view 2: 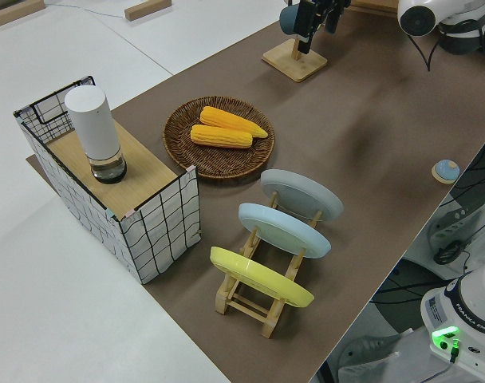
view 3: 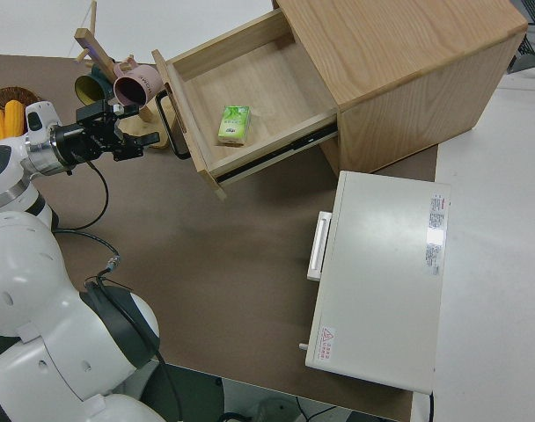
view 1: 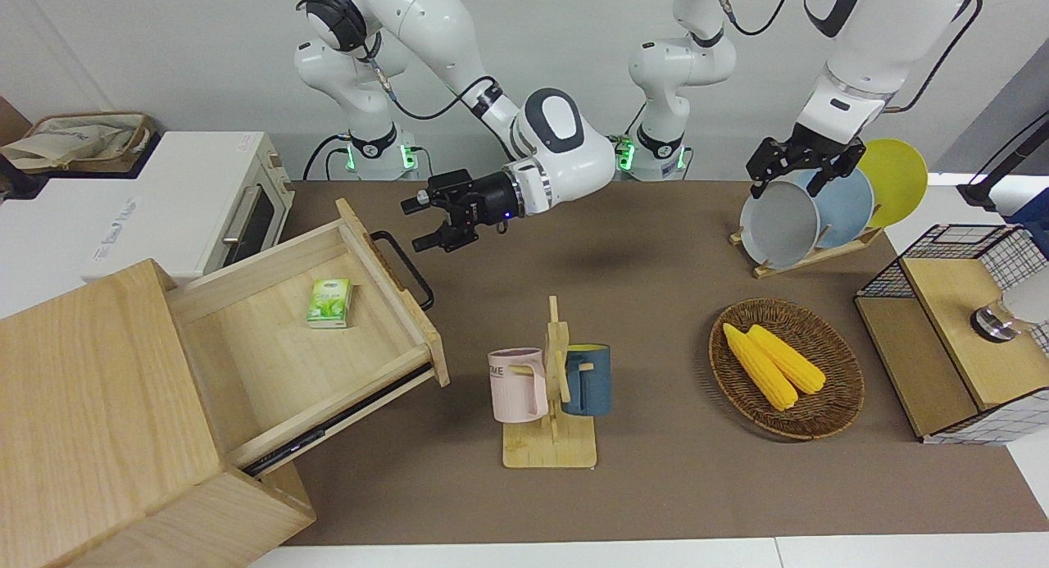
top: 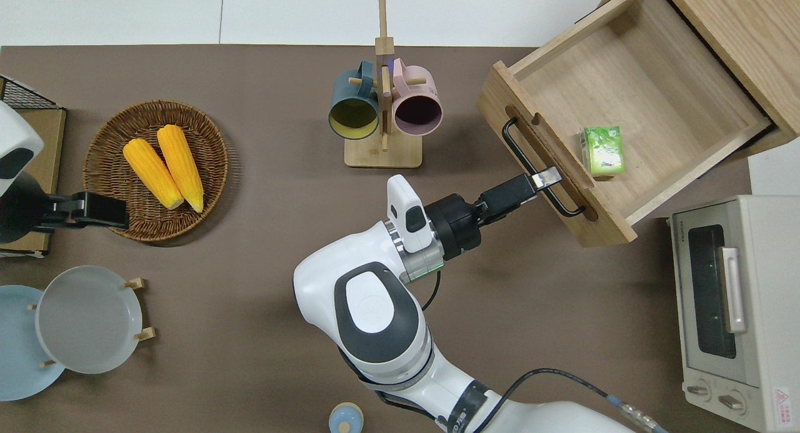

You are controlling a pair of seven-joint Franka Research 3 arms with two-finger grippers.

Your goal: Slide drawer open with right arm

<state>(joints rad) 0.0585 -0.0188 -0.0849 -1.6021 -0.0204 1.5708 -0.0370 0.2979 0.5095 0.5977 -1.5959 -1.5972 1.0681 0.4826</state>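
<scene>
White and reaching level, our right arm (view 1: pixel 524 154) held its gripper (view 1: pixel 424 222) just beside the black handle (view 1: pixel 403 266), jaws spread wide; the drawer (view 1: pixel 311 338) stood fully pulled out, a green carton (view 1: pixel 329 303) inside.

Light is bright and even in all four views, falling from above. Shadows are soft: a faint blurred patch lies on the brown table mat (view 1: pixel 656 322) beneath the right arm (view 1: pixel 565 146), and a thin one runs under the drawer (view 1: pixel 295 338). The plates (view 2: pixel 286 227) show mild sheen, no hard glare. Focus is sharp throughout, with slight bending of straight lines toward the front view's edges.
</scene>
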